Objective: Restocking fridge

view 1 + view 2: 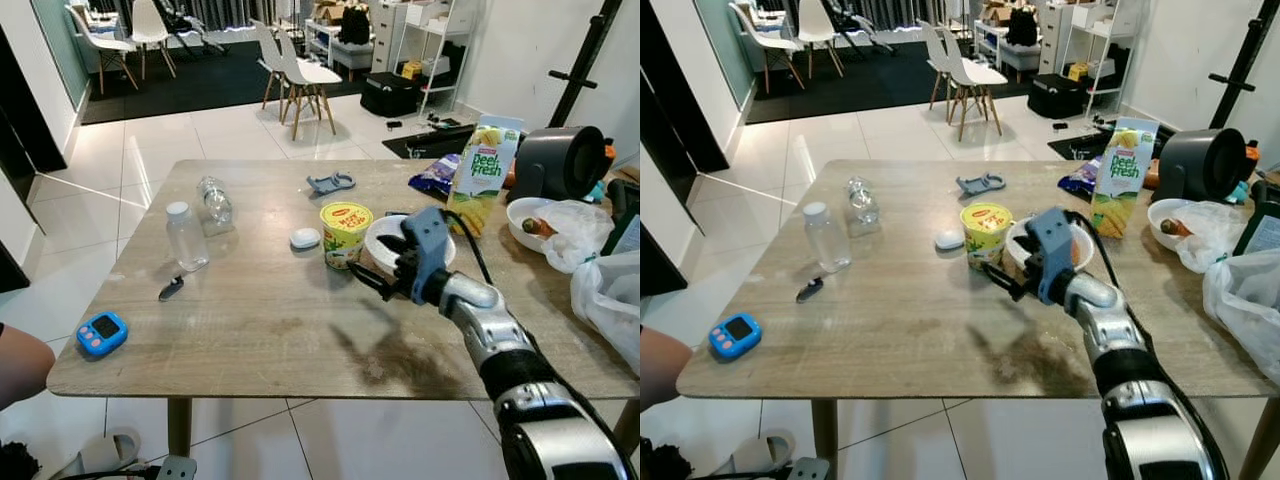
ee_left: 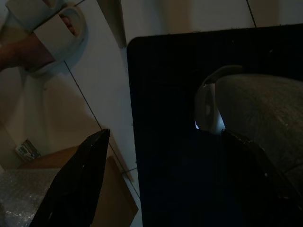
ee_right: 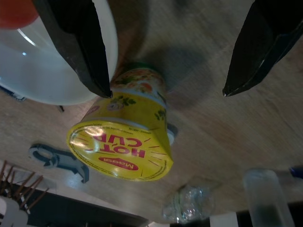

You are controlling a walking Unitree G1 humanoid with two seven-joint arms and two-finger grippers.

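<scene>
A yellow Maggi Hot Cup [image 1: 346, 232] stands upright on the wooden table [image 1: 260, 320], just left of a white bowl [image 1: 372, 234]. My right gripper [image 1: 383, 266] hovers open close to the cup's right side, low over the table. In the right wrist view the cup [image 3: 125, 142] lies just beyond the open gripper [image 3: 165, 90], nearer one finger [image 3: 80, 52], untouched. A Peel Fresh juice carton [image 1: 483, 175] stands at the back right. My left gripper [image 2: 163, 135] hangs open over the floor.
An upright clear bottle [image 1: 186, 237], a crushed bottle [image 1: 214, 198], a white lid [image 1: 305, 238] and a grey tool [image 1: 331, 182] lie left of and behind the cup. A blue timer [image 1: 102, 333] sits at the front left corner. Plastic bags [image 1: 610, 290] crowd the right edge.
</scene>
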